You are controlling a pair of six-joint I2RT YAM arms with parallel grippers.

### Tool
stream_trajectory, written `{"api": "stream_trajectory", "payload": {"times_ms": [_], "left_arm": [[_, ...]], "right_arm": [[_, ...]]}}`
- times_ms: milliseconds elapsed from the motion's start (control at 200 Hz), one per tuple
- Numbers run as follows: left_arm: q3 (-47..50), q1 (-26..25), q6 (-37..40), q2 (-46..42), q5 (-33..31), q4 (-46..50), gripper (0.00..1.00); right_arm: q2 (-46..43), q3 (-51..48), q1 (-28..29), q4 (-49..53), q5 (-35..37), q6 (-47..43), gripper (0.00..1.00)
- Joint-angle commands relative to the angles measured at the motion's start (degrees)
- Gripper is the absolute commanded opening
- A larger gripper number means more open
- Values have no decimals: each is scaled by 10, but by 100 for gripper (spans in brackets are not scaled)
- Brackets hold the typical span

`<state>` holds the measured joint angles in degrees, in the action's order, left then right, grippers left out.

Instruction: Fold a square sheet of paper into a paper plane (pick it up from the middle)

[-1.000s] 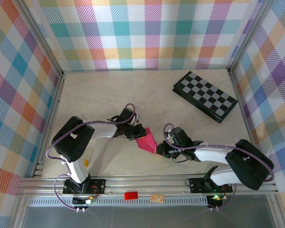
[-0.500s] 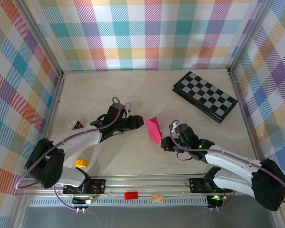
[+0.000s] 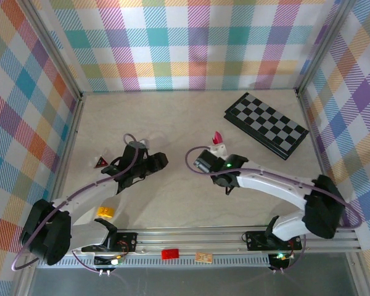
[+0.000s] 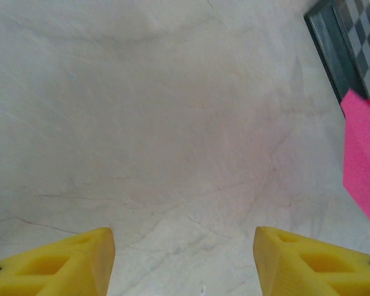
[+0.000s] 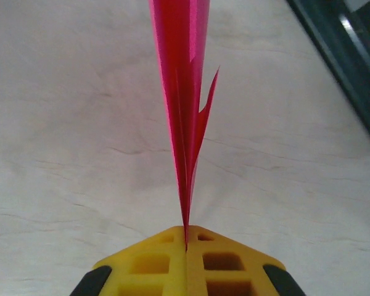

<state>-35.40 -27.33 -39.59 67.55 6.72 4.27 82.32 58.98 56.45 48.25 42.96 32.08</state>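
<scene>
Right now the right gripper (image 5: 186, 245) is pressed together on 1 end of the paper plane (image 5: 184, 111). It pinches the plane edge-on, so the folded layers stand upright and the long axis runs straight ahead from the fingertips. We cannot tell whether that end is nose or tail. From above, the plane sits past the middle of the table (image 3: 172, 203), pointing at the far wall, near the checkerboard (image 3: 267, 123) but apart from it. The left gripper (image 4: 184, 259) is spread, with nothing between its 2 yellow fingers, over bare table. The plane lies to its right, well apart. We judge the right arm is the only 1 placed to release or set it down.
</scene>
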Motion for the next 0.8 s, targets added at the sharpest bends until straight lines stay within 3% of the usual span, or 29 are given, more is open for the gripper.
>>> {"api": "stream_trajectory", "payload": {"times_ms": [0,225,325,450,550,655,715,795], "left_arm": [[6,19,3,-25,-14,42,63],[3,68,-10,-74,14,80,67],[-14,74,-6,-98,7,106,68],[-18,75,-12,-130,8,142,68],[2,76,-29,-175,-4,158,68],[34,76,-46,-230,-6,164,70],[48,76,-52,-250,3,160,71],[57,76,-50,-249,30,142,71]], "right_arm": [[36,23,27,74,88,-11,7],[167,86,98,68,40,-73,11],[188,89,116,17,-37,-80,15],[174,59,117,-67,-146,-82,20],[149,39,117,-122,-205,-79,40],[99,8,112,-184,-270,-78,48],[61,-23,95,-229,-309,-68,55],[13,-73,36,-287,-376,-28,58]]}}
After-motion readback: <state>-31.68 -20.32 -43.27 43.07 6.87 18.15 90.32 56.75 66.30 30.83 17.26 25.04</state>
